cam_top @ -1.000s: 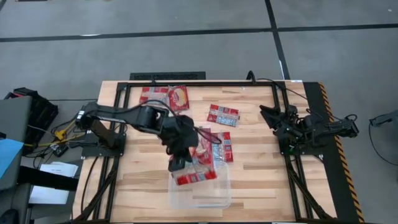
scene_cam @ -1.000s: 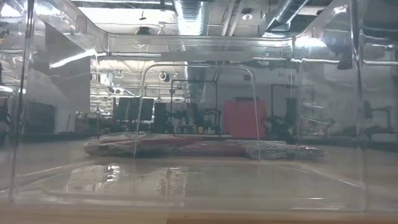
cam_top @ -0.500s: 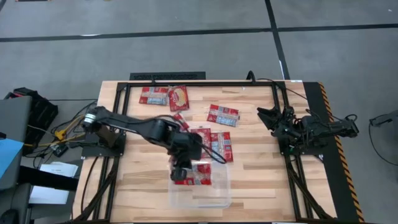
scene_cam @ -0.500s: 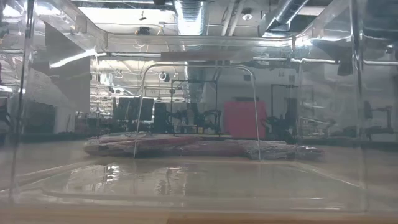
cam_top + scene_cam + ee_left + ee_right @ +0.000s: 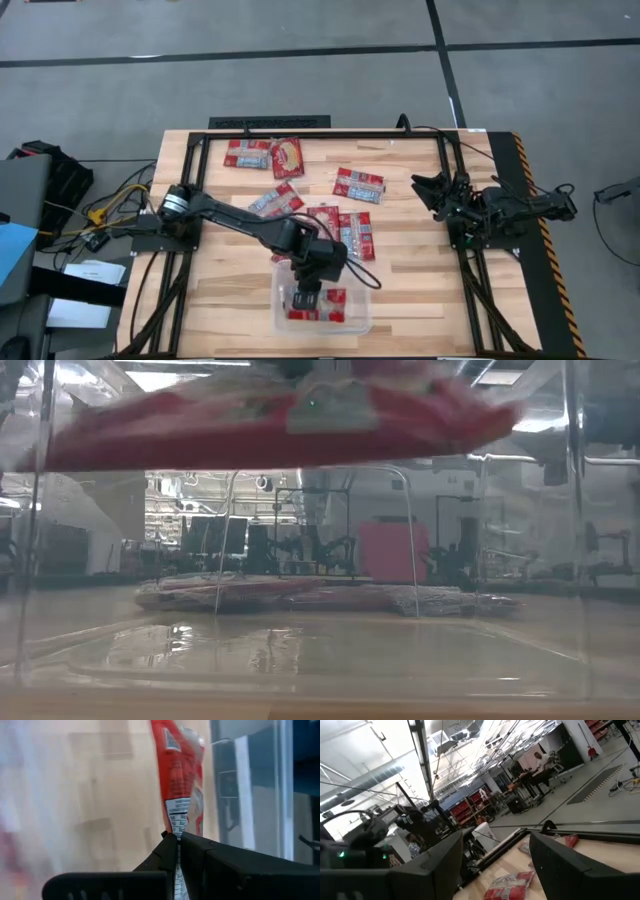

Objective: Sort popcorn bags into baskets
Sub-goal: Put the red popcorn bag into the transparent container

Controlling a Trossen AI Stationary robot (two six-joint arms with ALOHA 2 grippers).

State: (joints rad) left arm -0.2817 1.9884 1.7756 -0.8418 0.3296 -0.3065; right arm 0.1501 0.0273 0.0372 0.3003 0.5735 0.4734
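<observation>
Caught over the clear basket at the desk's near edge: left claw, pressed tight on the edge of one red popcorn bag, seen in the left wrist view pinched between the two dark fingers. Hung inside the basket's outline in the high view, the bag looking held above the floor, going by the low view, where the red packet floated high over the bare bottom of the basket.

Best done, by this reading, with a short drop before release, bag kept level and away from the basket walls, so as to land flat and leave room for more. Fingers then parted cleanly and lifted straight up, to avoid dragging the packet back out or nudging the light bin.

Left on the desk beyond the basket: a cluster of bags just past its far rim, one to the left of that, one farther off, and a pair near the far edge.

Parked at the right side of the desk: right claw, fingers spread wide, nothing held.
</observation>
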